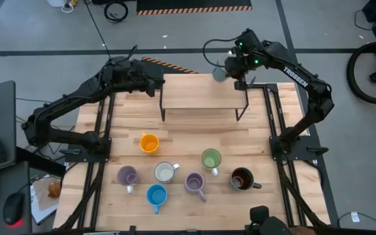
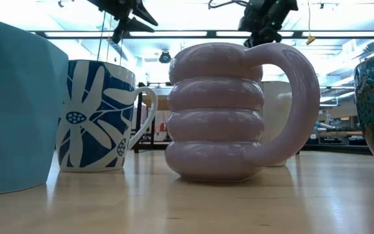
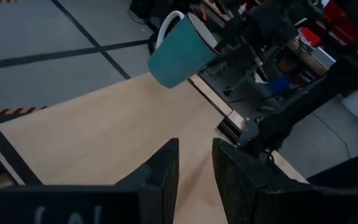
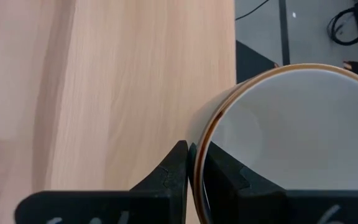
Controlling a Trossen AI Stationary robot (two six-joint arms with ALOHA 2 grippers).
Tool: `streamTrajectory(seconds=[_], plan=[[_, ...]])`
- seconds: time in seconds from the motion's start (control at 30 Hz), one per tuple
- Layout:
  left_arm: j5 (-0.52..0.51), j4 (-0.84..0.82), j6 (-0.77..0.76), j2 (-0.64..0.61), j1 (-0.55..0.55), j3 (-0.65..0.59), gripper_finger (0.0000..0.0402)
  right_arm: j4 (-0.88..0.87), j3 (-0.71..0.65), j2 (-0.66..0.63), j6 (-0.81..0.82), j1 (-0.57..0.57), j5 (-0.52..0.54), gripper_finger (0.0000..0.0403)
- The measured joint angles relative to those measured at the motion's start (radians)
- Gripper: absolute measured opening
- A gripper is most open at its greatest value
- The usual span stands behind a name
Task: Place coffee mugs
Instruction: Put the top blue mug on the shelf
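My right gripper (image 1: 229, 70) is shut on a teal mug with a white inside (image 1: 219, 74), held in the air over the far edge of a raised wooden shelf (image 1: 201, 98). The left wrist view shows that mug (image 3: 178, 55) tilted. My left gripper (image 1: 156, 83) hovers at the shelf's left end, narrowly open (image 3: 196, 167) and touching nothing. On the near half of the table stand an orange mug (image 1: 149, 143), a white one (image 1: 166, 172), a green one (image 1: 211, 158), a dark brown one (image 1: 242, 178), two light purple ones (image 1: 128, 175) (image 1: 195, 183) and a blue one (image 1: 156, 194). My right gripper pinches the teal mug's wall at the rim (image 4: 196, 144), one finger (image 4: 219, 168) inside the mug and one (image 4: 174, 168) outside. The mug is lifted clear of everything and hangs tilted, its mouth turned toward the gripper and its handle (image 3: 166, 25) on the side away from the fingers.
The shelf stands on thin black legs (image 1: 162, 108) (image 1: 243, 108) at the table's far middle; its top is bare wood. Black frame rails (image 1: 103, 163) (image 1: 276, 124) run along both table sides. In the low view, the purple ribbed mug (image 2: 226, 117) and a flower-patterned mug (image 2: 99, 117) fill the foreground.
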Motion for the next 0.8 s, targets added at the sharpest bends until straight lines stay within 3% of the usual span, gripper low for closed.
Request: streamTrajectory(seconds=[0.47, 0.8], plan=[[0.052, 0.001, 0.023, -0.001, -0.006, 0.000, 0.0102, -0.019, -0.039, 0.044, -0.055, -0.011, 0.053, 0.0044], [0.081, 0.001, 0.023, -0.001, -0.008, 0.000, 0.0102, -0.078, 0.023, 0.051, -0.046, -0.013, 0.070, 0.0044]])
